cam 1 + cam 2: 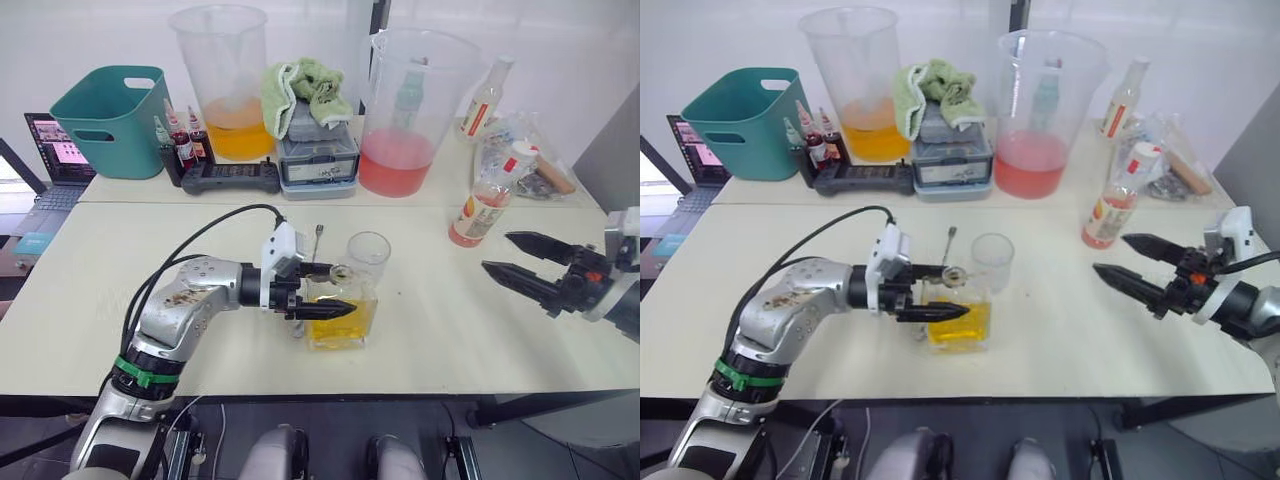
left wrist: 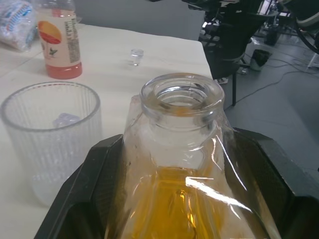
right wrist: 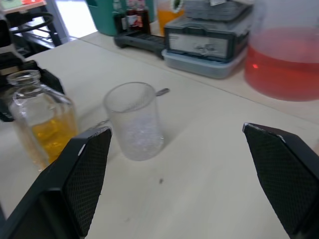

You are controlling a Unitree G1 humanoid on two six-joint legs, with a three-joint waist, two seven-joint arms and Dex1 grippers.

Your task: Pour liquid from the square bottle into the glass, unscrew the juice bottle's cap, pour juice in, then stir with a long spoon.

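The left gripper [image 1: 322,294] is clamping its fingers on the square bottle [image 1: 338,315], which is held upright above the table [image 1: 420,330], uncapped and about half full of yellow liquid. The glass [image 1: 367,260] is sitting just beside it, with clear ice in it. The spoon [image 1: 316,240] is lying behind them. The right gripper [image 1: 520,262] is hovering with fingers spread, near the juice bottle [image 1: 490,200].
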